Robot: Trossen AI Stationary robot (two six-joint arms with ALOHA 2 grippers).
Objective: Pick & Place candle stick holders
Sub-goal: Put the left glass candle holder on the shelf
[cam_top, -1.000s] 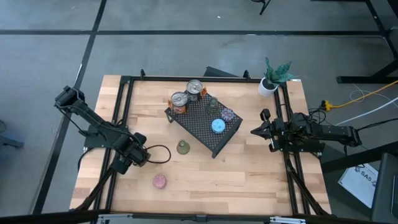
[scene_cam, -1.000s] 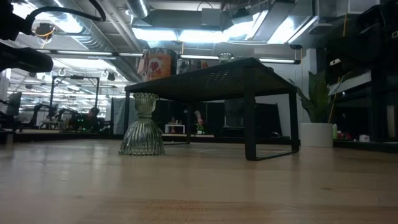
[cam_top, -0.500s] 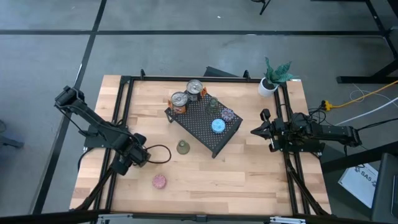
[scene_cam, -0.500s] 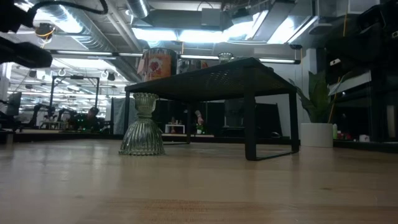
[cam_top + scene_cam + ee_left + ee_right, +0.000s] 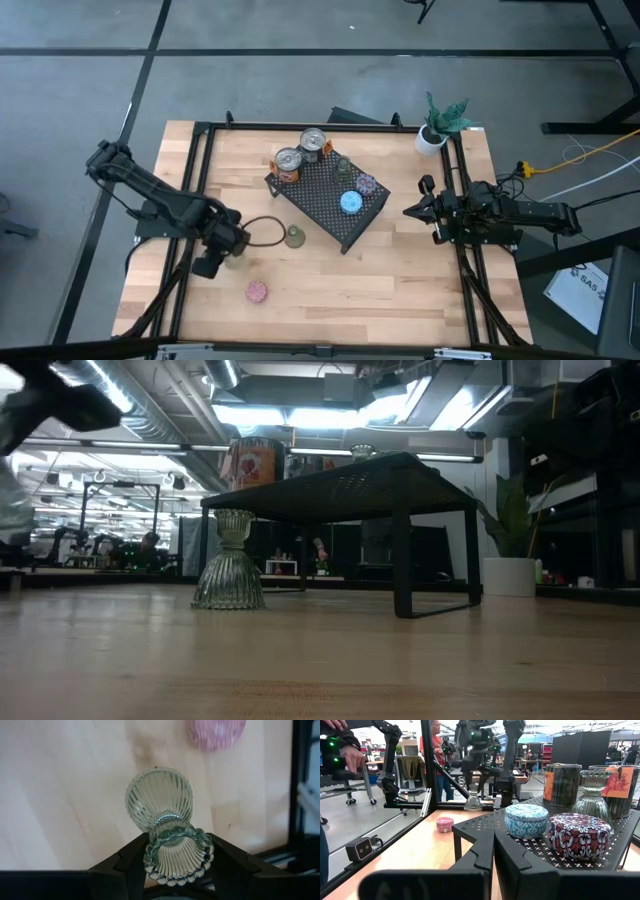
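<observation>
Now | left end effector point(image 5: 172, 852) grips green holder point(image 5: 167, 822) | bare table point(image 5: 420, 270) around

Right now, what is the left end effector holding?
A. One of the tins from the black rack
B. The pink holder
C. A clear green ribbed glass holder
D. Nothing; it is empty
C. The left wrist view shows the left end effector with its fingers closed on the beaded middle of a ribbed green glass holder, while the pink holder lies apart on the table beyond it.
</observation>
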